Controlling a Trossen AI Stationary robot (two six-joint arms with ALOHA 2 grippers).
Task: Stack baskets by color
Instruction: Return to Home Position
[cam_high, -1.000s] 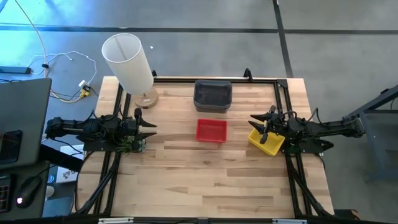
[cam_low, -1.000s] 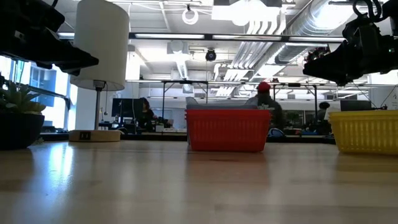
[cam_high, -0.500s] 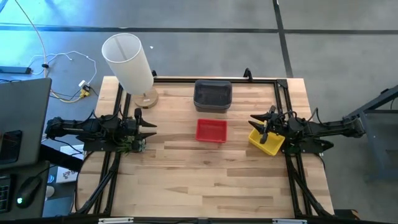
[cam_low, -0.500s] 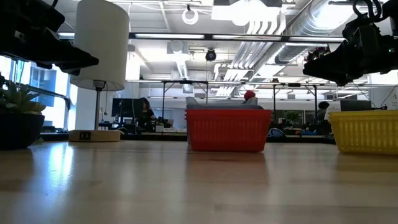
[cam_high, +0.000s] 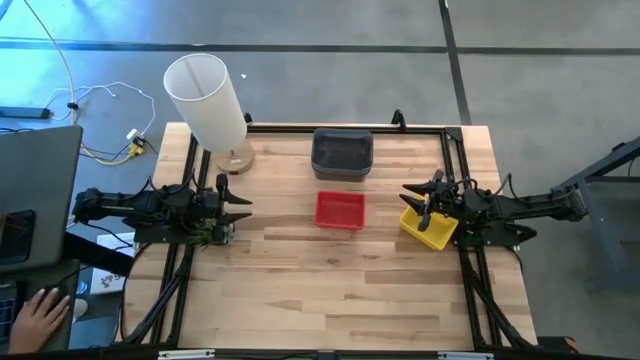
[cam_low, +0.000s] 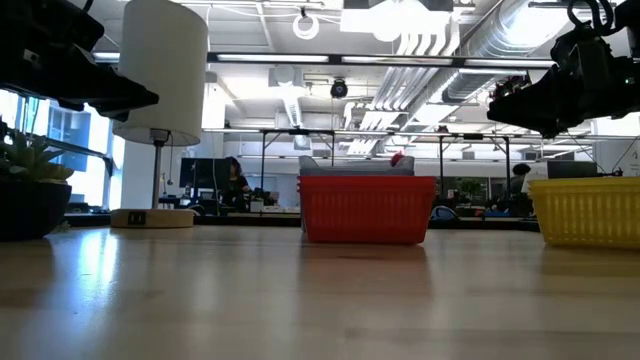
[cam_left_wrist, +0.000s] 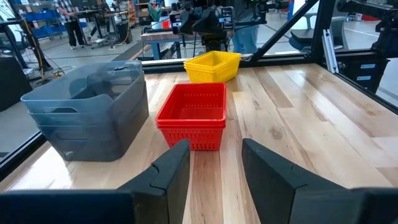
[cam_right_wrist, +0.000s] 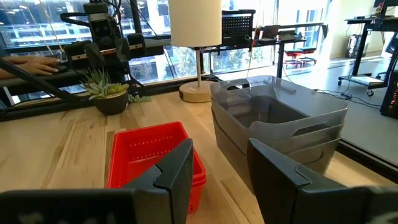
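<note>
The red baskets (cam_high: 340, 210) stand nested in a stack (cam_left_wrist: 194, 115) at the table's middle. The dark grey baskets (cam_high: 342, 152) sit nested behind them toward the far edge (cam_left_wrist: 93, 112). The yellow baskets (cam_high: 428, 228) rest on the table at the right, turned askew (cam_low: 590, 212). My right gripper (cam_high: 412, 194) hangs open and level just above the yellow baskets' left corner, touching nothing (cam_right_wrist: 217, 163). My left gripper (cam_high: 240, 205) hangs open and level at the table's left side, pointing at the red baskets (cam_left_wrist: 214, 163).
A tall white lamp (cam_high: 205, 100) on a round wooden base (cam_high: 236, 158) stands at the far left corner. A small potted plant (cam_right_wrist: 109, 93) sits under my left arm. A black frame rail (cam_high: 400, 128) runs along the table's edges. A person's hand (cam_high: 38, 318) rests off the table's left.
Both arms have kept still and the baskets have not moved. A person's hand has come into view at the mouse beside the table's near left corner.
</note>
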